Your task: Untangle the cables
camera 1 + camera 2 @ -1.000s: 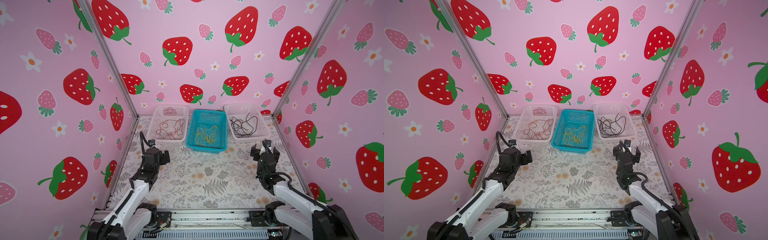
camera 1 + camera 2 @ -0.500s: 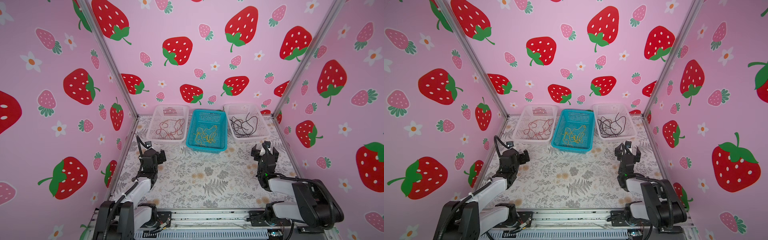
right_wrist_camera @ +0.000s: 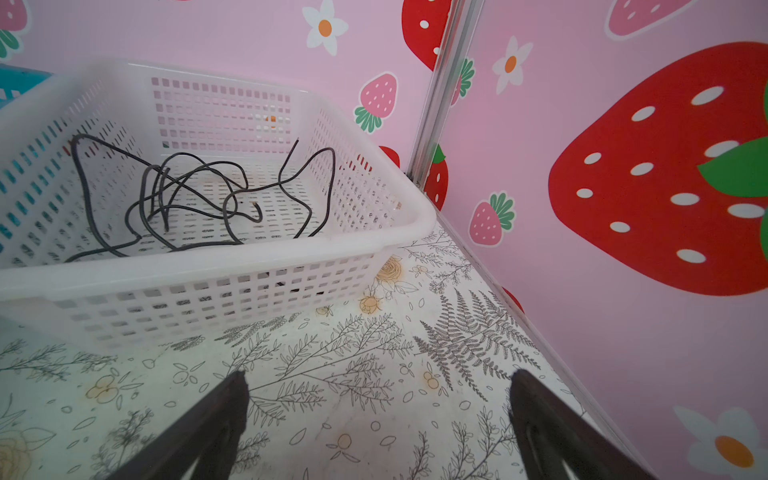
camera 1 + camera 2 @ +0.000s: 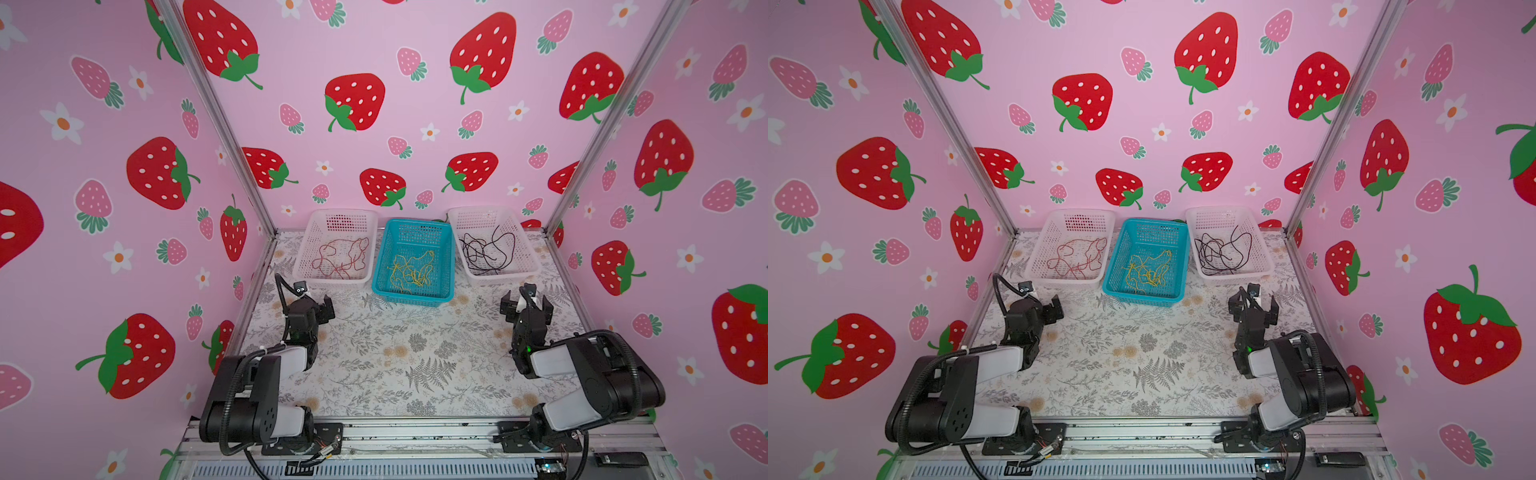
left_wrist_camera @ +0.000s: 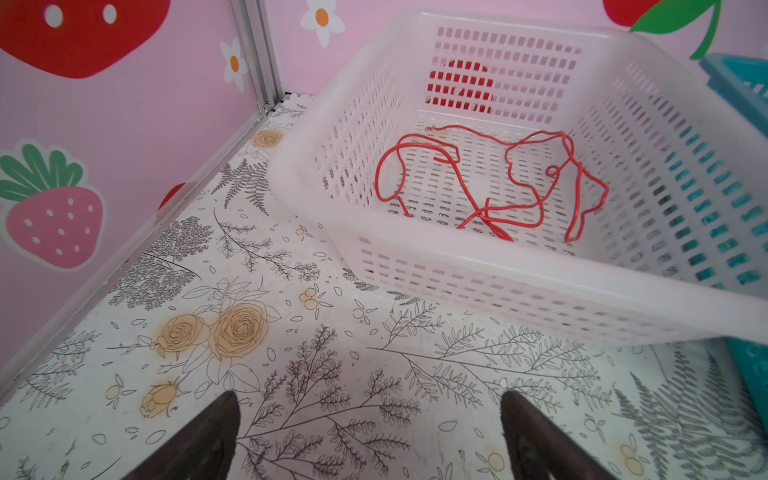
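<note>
left gripper (image 5: 370, 399), right gripper (image 3: 378, 378) being lowered since earlier, being held wide, empty. being counted: one red cable (image 4: 340, 259), one yellow cable (image 4: 411, 270), one black cable (image 4: 486, 251).

Cables (image 4: 411, 272) lie colour-sorted, loosely tangled, in three baskets (image 4: 417, 222).

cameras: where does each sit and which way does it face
Top views: high over the front edge, looking down and back at left basket, blue basket, right basket; left arm, right arm, left gripper, right gripper show.
Left wrist: low on the left arm, facing left basket and red cable; fingertips show.
Right wrist: low on the right arm, facing right basket and black cable; fingertips show.
Shared: both wrist views catch the blue basket's edge.
</note>
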`<control>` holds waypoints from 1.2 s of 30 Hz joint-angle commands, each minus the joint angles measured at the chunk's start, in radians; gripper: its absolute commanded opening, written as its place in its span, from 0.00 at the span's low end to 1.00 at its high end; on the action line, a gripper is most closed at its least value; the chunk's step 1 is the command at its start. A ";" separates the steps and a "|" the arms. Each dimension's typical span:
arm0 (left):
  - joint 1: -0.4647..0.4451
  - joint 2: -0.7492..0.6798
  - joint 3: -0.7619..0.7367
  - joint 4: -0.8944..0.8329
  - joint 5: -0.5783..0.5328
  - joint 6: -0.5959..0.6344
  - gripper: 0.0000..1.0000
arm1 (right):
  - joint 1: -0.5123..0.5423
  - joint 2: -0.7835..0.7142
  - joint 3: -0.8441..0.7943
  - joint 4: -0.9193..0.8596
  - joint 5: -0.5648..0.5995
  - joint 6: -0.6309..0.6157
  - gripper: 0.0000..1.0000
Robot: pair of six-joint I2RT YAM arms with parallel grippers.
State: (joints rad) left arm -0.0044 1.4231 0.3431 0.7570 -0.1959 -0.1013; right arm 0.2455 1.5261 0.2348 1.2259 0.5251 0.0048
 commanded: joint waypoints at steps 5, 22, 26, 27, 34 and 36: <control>0.008 0.114 0.055 0.100 0.056 0.026 0.99 | -0.056 0.011 0.032 0.014 -0.090 0.029 0.99; -0.016 0.125 0.096 0.039 0.001 0.042 0.99 | -0.070 0.051 0.008 0.092 -0.112 0.033 0.99; -0.017 0.124 0.096 0.036 0.003 0.042 0.99 | -0.070 0.051 0.008 0.092 -0.112 0.032 0.99; -0.017 0.125 0.096 0.039 0.003 0.043 0.99 | -0.069 0.053 0.008 0.092 -0.111 0.033 0.99; -0.017 0.125 0.096 0.038 0.003 0.042 0.99 | -0.074 0.055 0.013 0.086 -0.115 0.036 0.99; -0.016 0.124 0.096 0.038 0.003 0.043 0.99 | -0.094 0.052 0.021 0.059 -0.156 0.049 0.99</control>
State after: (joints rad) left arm -0.0177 1.5448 0.4061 0.7933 -0.1764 -0.0746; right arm 0.1730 1.5818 0.2493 1.2778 0.4023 0.0326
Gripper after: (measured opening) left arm 0.990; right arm 0.994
